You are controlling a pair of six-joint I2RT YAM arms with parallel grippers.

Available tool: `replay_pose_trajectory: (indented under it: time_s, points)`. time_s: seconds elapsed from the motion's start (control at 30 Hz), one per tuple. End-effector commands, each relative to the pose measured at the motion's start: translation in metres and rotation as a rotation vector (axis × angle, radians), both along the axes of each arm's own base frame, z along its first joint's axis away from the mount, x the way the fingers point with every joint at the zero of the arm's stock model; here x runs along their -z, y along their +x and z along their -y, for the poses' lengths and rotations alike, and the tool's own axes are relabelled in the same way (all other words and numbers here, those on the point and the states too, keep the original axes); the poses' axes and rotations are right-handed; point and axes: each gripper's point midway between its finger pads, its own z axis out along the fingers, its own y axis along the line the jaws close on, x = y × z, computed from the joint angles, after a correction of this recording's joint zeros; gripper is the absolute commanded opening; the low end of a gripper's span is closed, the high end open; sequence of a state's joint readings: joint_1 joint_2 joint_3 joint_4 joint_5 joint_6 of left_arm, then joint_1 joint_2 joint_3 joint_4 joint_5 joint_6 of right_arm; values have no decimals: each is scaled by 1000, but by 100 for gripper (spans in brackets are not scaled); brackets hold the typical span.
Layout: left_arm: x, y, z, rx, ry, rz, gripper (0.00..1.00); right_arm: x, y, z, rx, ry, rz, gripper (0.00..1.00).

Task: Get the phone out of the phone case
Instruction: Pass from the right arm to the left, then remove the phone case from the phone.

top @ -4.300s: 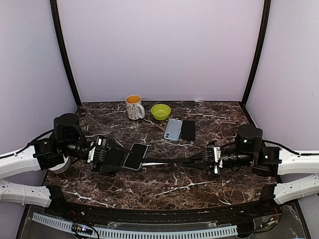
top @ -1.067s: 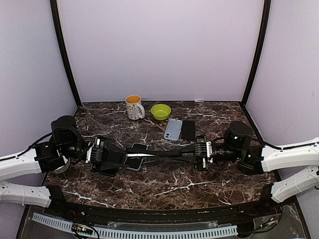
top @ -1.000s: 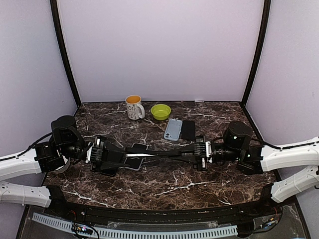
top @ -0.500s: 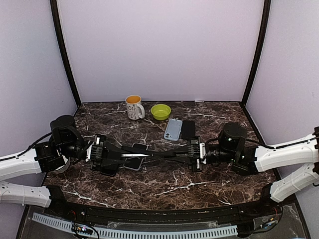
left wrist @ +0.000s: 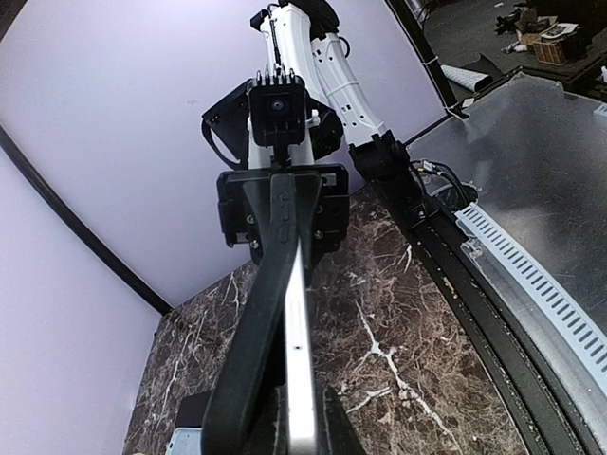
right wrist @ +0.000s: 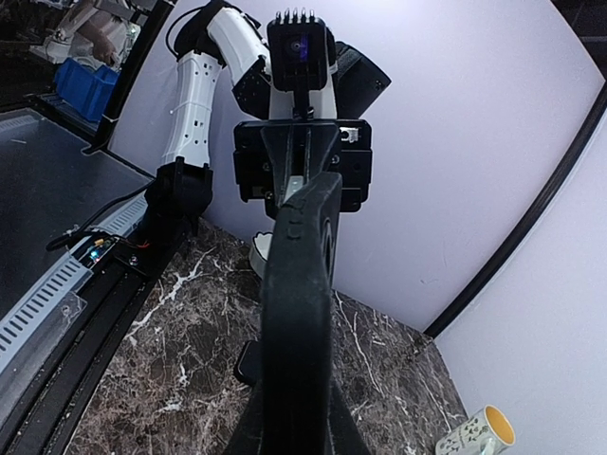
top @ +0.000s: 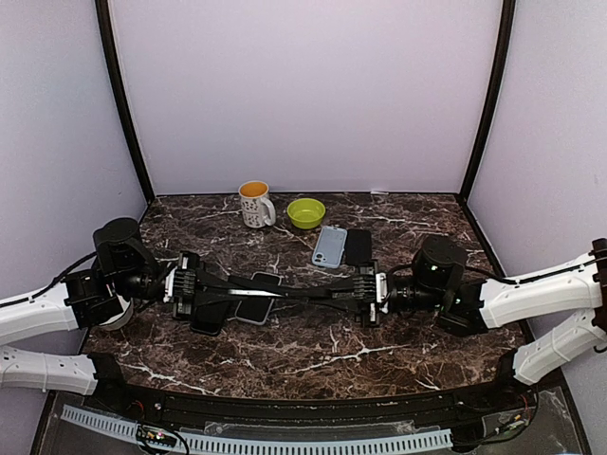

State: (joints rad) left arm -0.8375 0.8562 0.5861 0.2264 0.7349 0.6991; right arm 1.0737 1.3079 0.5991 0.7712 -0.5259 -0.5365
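Observation:
The phone (left wrist: 300, 360) shows edge-on as a silver strip in the left wrist view. The black phone case (left wrist: 258, 313) lies against its left side and spreads away from it near my fingers. My left gripper (left wrist: 303, 422) is shut on the phone's near end. My right gripper (right wrist: 294, 417) is shut on the case (right wrist: 302, 284), which fills the middle of its view. From above, both grippers, left (top: 237, 296) and right (top: 327, 292), meet mid-table, with phone and case (top: 275, 291) held between them well above the marble. A dark slab (top: 254, 307) shows under them; I cannot tell what it is.
A light blue case (top: 329, 245) and a black slab (top: 358, 247) lie side by side behind the grippers. A white spotted mug (top: 254, 204) and a green bowl (top: 305, 212) stand at the back. The marble tabletop (top: 313, 355) ends at a black rail in front.
The right arm has slid left, bringing its gripper closer to the left gripper. The phone and case have turned more edge-on between them. The left arm has barely moved.

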Motion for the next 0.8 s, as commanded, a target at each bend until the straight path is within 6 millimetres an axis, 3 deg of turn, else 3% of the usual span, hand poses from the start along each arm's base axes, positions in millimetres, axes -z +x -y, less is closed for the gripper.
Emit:
replay_pose_trajectory:
  time_s: [0.0,0.07,0.2,0.23,0.4,0.57,0.7,0.77]
  points:
    - [-2,-2,1,17,3,72,0,-35,-10,-4,-37,88,-56,28]
    - [0,0,1,4,10,78,0,-34,-5,-1,-2,87,-104,53]
    - [4,4,2,-13,24,89,0,-26,2,4,54,33,-189,87]
    - [5,5,1,-20,28,94,0,-23,1,5,54,10,-205,91]
    - [17,11,2,-39,73,106,0,-12,-15,17,2,-66,-281,96]
    - [27,14,4,-47,112,102,0,-19,-29,30,-43,-37,-366,99]
    - [36,13,6,-34,146,88,0,-51,-29,47,-55,177,-487,98]
    - [39,13,7,-32,156,86,0,-68,-14,50,-10,261,-592,99]
